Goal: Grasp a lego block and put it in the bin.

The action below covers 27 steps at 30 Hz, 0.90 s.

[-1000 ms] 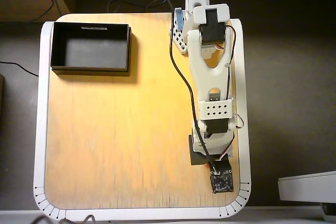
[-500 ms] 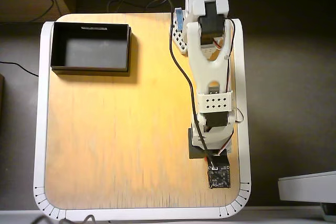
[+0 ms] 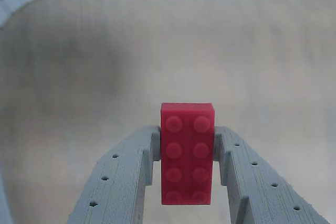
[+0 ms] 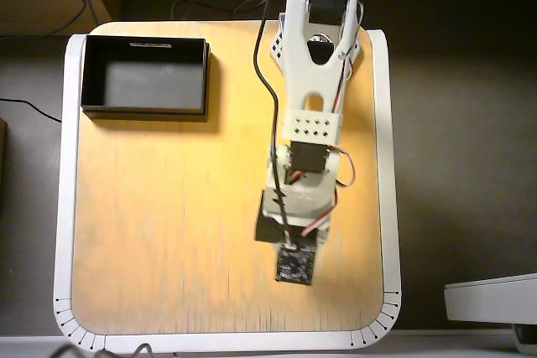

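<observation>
The lego block (image 3: 187,153), a bright red 2x4 brick, sits studs-up between my grey fingers (image 3: 131,171) in the wrist view. My gripper (image 3: 187,136) is shut on its two long sides, above the wooden table top. In the overhead view the white arm (image 4: 310,106) reaches down the right half of the table, and the wrist hides both gripper and block. The bin (image 4: 143,110), a shallow black tray with a dark grey floor, stands at the table's top left corner, far from the gripper and with nothing in it.
The wooden table (image 4: 168,232) has a white rim with tick marks along its bottom corners. A small black circuit board (image 4: 294,264) rides on the wrist. Cables (image 4: 268,81) run along the arm from the back edge. Wood lies bare between the arm and the bin.
In the overhead view the arm has swung left, away from the table's right edge. The wrist and its circuit board have shifted left and slightly up.
</observation>
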Each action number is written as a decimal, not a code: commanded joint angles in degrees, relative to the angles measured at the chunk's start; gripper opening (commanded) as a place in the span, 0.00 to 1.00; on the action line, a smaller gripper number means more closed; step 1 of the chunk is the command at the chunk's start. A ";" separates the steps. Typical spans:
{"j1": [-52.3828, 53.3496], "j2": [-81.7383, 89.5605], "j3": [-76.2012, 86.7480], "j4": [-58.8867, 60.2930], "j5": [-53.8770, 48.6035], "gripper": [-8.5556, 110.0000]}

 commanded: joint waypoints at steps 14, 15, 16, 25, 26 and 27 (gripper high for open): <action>27.77 27.77 -0.79 21.18 0.35 0.08; 29.62 28.48 -0.79 22.24 0.53 0.08; 31.55 29.00 -0.79 23.29 0.70 0.08; 52.03 25.75 -0.62 29.53 9.14 0.08; 53.53 24.70 -0.62 29.53 9.67 0.08; 55.11 23.64 -0.62 29.44 10.63 0.08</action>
